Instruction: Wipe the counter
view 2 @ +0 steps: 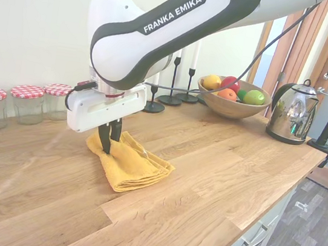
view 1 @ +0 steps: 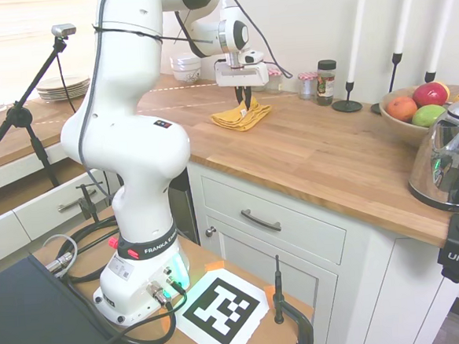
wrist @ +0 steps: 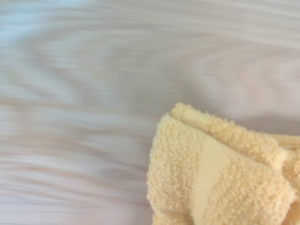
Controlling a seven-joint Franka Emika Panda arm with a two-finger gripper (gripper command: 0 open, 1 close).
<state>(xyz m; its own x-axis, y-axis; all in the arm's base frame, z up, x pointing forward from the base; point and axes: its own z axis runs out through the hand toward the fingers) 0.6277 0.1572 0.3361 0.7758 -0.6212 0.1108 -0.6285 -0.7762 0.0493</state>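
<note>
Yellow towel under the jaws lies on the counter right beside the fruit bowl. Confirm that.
Not right. The yellow towel lies on the counter well apart from the fruit bowl, nearer the red-checked jars, as the second exterior view shows.

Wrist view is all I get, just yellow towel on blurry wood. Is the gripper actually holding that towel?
Observer: Yes. In the second exterior view the gripper is pinched shut on the yellow towel, which lies folded on the counter.
Operator: Anything near it I might hit?
Observer: Three jars with checked lids stand along the wall behind it.
Operator: And further along?
Observer: A fruit bowl and a kettle, well clear of the towel.
</note>
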